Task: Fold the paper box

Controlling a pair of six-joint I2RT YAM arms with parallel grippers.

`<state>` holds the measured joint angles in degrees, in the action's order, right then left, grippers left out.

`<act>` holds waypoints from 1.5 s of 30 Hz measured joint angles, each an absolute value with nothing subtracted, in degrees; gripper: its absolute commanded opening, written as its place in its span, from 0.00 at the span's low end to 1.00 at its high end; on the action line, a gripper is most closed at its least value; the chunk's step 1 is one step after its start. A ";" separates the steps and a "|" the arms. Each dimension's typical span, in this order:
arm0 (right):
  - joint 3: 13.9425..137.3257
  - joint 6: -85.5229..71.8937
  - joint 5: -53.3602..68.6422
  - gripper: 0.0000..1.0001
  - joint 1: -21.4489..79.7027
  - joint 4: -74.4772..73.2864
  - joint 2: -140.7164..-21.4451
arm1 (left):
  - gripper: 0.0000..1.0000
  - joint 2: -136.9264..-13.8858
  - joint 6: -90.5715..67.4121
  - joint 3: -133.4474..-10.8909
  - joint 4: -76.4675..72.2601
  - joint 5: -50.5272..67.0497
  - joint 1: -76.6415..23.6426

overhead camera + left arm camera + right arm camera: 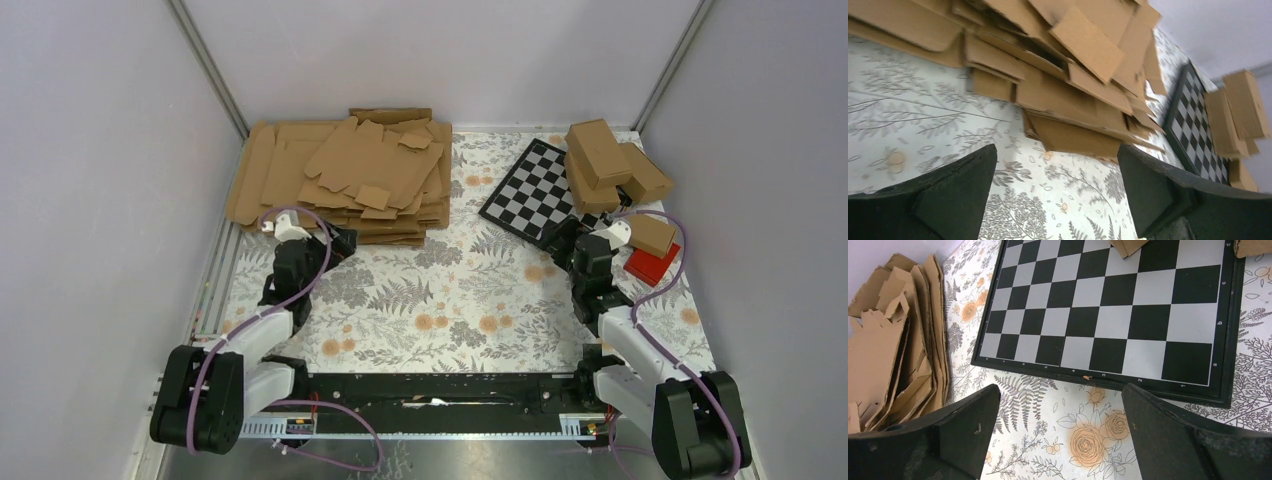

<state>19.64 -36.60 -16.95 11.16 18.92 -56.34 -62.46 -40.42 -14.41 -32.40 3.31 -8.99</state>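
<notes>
Overhead shot first: table (460, 310) has a flowery cloth, and a big messy pile (265, 175) of flat cardboard sits in the far left corner. The top blank (365, 160) lies skewed on that pile, still totally flat, nobody touching it. Left gripper (338, 242) sits right at the pile's near edge with its jaws spread wide and nothing in them. Over on the far right there's a chessboard (530, 185) set at an angle, with a stack of folded boxes (605, 160) behind it in the corner. Near the right edge a red block (650, 266) has one more small box (652, 234) sitting on it. Right gripper (562, 236) hangs by the chessboard's near corner, also wide open and empty.

Left wrist cam: both black fingers (960, 192) are far apart low over the cloth, and the pile's ragged edges fill the top of the picture just past them. Chessboard and folded boxes show off to the right.

Right wrist cam: fingers (1168, 435) are spread wide above the cloth, with the chessboard just ahead and the pile's edge at the left.
</notes>
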 measured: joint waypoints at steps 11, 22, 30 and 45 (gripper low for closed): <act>18.94 -38.13 -16.84 1.00 11.16 19.84 -56.27 | 0.99 -61.80 -47.09 -25.91 -16.38 -12.38 -8.47; 18.94 -38.41 -16.32 1.00 11.16 19.97 -56.21 | 0.83 -81.95 -50.81 -48.80 -10.00 -13.10 -0.01; 18.94 -38.30 -15.49 1.00 11.16 20.05 -56.64 | 0.54 -96.14 -50.61 -60.62 -8.67 -10.09 3.49; 18.94 -38.17 -15.22 0.99 11.16 21.76 -60.38 | 0.30 -114.24 -49.87 -73.97 -5.52 -0.97 6.50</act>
